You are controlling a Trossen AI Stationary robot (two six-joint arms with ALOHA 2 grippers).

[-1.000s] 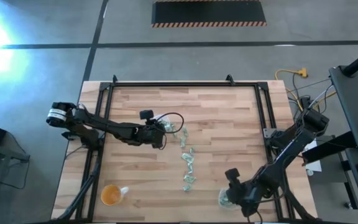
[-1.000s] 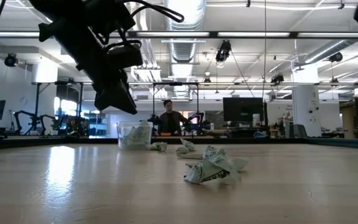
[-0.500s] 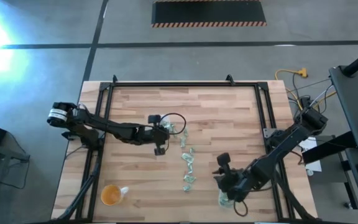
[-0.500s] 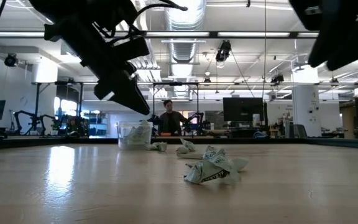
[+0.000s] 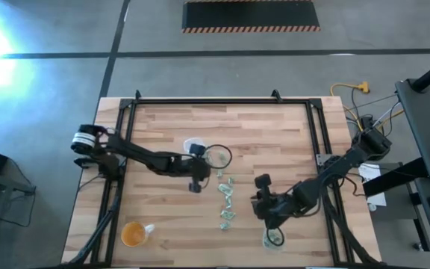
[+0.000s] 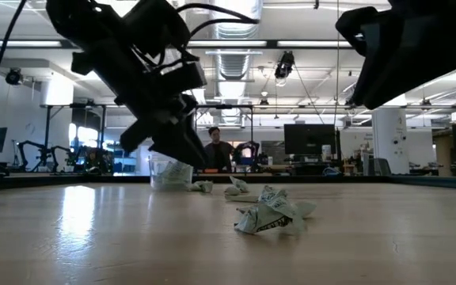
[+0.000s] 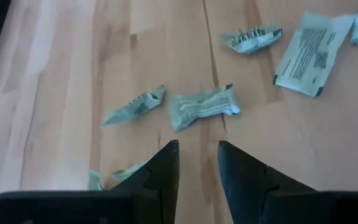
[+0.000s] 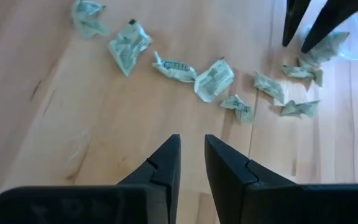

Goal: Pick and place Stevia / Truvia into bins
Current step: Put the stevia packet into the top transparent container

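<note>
Roughly left to right: orange cup (image 5: 132, 234) sits at the near-left corner of the counter (image 5: 163, 127), off-task. Left hand (image 5: 194, 184) hovers just left of the packet trail, fingers (image 7: 166, 163) apart with a narrow gap, nothing between them; one crumpled packet (image 7: 202, 107) lies just ahead of its tips. Clear bin (image 5: 217, 156) stands just beyond that hand, packets piled at its base. Stevia packets (image 5: 226, 200) run in a loose line down the counter's middle. Right hand (image 5: 260, 203) hangs just right of the line, fingers (image 8: 166, 163) nearly together, empty. Second bin (image 5: 272, 237) sits near the front edge, in front of that hand. Packets look feather-light, crinkly and flat (likely to slide), so pinch a raised crease or twisted end. Open wood lies either side of the trail; the hands are near each other.
</note>
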